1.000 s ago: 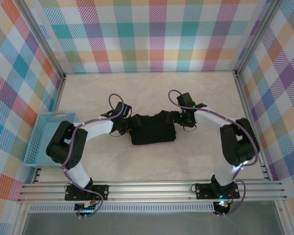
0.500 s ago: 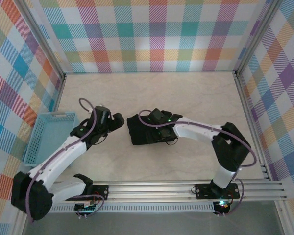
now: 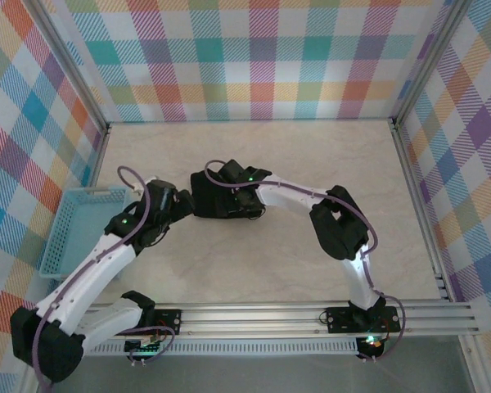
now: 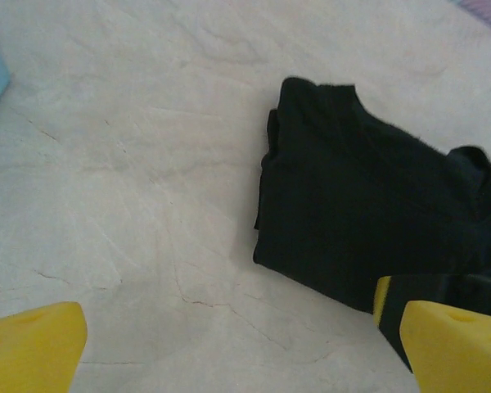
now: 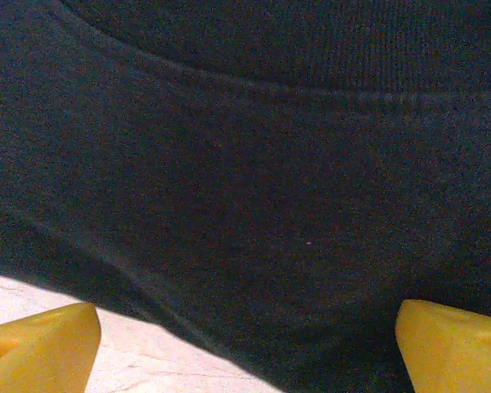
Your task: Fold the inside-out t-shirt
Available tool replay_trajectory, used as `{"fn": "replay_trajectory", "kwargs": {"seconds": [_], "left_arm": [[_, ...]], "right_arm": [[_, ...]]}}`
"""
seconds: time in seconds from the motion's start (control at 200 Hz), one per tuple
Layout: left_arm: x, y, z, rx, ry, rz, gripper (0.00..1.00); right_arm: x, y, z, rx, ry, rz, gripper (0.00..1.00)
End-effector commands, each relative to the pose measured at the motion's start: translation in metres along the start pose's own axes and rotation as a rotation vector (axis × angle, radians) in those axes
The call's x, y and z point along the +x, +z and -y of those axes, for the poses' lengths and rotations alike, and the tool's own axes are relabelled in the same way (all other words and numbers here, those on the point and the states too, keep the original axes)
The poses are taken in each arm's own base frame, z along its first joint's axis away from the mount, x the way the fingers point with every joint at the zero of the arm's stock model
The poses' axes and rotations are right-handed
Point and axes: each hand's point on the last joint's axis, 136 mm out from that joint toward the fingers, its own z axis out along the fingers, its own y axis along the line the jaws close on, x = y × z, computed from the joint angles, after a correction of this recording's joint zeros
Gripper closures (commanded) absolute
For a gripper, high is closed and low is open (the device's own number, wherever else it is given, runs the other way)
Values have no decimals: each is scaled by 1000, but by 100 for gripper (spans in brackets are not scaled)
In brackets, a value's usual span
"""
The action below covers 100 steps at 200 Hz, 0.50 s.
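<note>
Top external: the inside-out t-shirt [image 3: 206,205] is recorded as a compact folded black rectangle lying flat on the counter [image 3: 327,155], left of centre, with a blue basket [image 3: 69,237] well to its left; the folding is judged essentially complete. The right hand [image 5: 245,350] is set low over the fabric, fingers spread wide and clamping nothing, presumably to press or nudge the bundle, its arm sharply bent at the elbow and extended leftward. The left hand [image 4: 241,356] is held wide and empty just beside the shirt's left edge, its arm stretched high and diagonally forward.
</note>
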Motion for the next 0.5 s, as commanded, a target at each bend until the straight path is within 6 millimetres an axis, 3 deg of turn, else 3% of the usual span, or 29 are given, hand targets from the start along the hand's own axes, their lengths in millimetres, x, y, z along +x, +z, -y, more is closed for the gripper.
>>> {"fn": "replay_trajectory", "kwargs": {"seconds": [0.0, 0.17, 0.315, 0.415, 0.495], "left_arm": [[-4, 11, 27, 51, 61, -61, 2], [22, 37, 89, 58, 215, -154, 2], [62, 62, 137, 67, 322, -242, 3], [83, 87, 153, -4, 389, -294, 5], [92, 112, 155, -59, 444, -316, 1]], "right_arm": [[-20, -54, 12, -15, -3, 81, 6], [-2, -103, 70, 38, 72, 147, 5], [40, -124, 134, 117, 188, 162, 5], [65, -136, 171, 141, 278, 185, 4], [80, -145, 184, 135, 306, 208, 4]]}}
